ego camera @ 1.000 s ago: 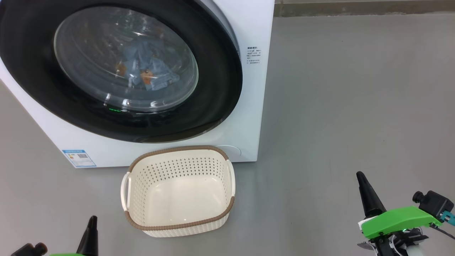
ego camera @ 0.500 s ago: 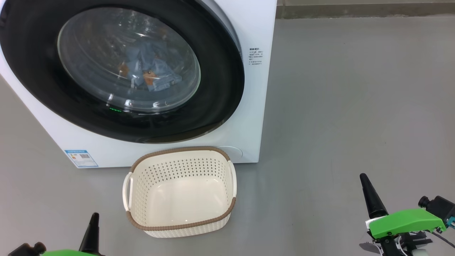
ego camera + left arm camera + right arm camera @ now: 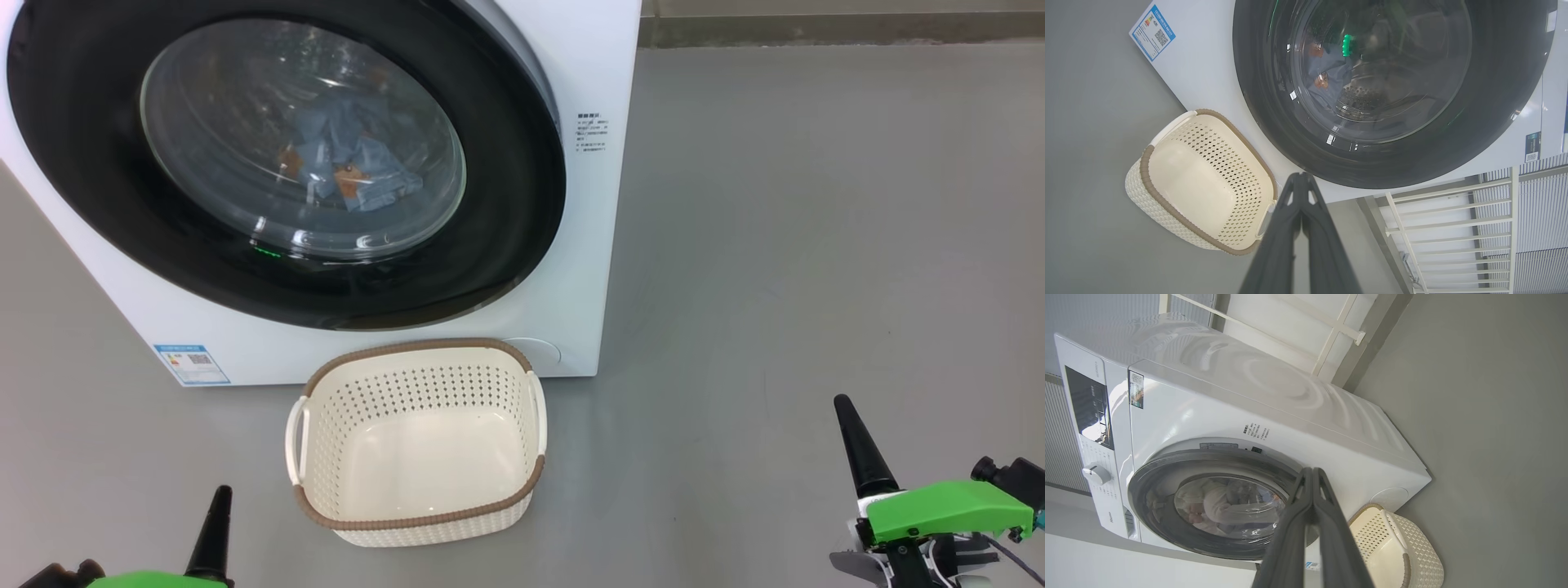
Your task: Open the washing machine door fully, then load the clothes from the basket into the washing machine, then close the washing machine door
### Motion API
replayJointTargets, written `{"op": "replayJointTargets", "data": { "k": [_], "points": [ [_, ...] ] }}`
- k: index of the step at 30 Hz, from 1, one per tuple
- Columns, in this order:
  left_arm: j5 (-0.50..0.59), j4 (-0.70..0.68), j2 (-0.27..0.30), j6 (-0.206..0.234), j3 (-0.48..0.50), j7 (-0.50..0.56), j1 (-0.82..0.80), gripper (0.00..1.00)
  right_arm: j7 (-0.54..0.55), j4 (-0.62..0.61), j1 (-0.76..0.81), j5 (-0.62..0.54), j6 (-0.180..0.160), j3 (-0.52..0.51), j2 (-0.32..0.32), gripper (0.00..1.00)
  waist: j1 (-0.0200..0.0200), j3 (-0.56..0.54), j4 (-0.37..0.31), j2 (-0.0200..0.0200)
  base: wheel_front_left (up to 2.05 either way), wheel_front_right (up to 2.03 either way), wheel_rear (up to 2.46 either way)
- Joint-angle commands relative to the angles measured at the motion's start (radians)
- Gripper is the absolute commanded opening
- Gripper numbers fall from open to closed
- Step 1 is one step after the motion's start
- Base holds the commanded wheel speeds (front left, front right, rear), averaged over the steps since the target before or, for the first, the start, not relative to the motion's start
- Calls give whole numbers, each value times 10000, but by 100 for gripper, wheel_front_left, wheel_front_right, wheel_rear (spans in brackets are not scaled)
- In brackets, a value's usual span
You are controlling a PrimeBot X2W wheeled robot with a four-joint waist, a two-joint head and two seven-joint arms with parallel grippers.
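Left tool [image 3: 220, 495], right tool [image 3: 843, 406] clenched — clothes [image 3: 359, 175] sit inside washing machine [image 3: 589, 269], door [image 3: 514, 196] shut

Laundry corner, and I read it as a test or lab room more than a home.
I see one white front-loading washing machine [image 3: 1229, 412] standing free on a smooth grey floor [image 3: 816, 245]. An energy label [image 3: 192, 364] is stuck on its lower front corner, and its control panel [image 3: 1090, 408] has a dial [image 3: 1096, 473]. A perforated basket [image 3: 424, 384] sits on the floor just in front. Around it: ribbed grey wall panels [image 3: 1541, 212], a white rail frame [image 3: 1514, 212], and a dark skirting strip [image 3: 816, 28] where the floor meets the wall.
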Motion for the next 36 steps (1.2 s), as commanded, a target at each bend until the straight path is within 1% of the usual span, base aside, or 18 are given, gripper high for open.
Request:
{"op": "replayJointTargets", "data": {
  "k": [1, 36],
  "points": [
    [-378, -303, 86, -24, 321, 125, -507, 0, 128, -351, 21, 408, 5, 96, -9, 0, 0, -9, 11, 0, 0, 0, 0],
    [-3692, -369, -260, -29, 753, 1121, -769, 0, 1128, -838, 297, 3878, 6, -411, 258, 0, 0, -147, 177, 0, 0, 0, 0]
  ]
}}
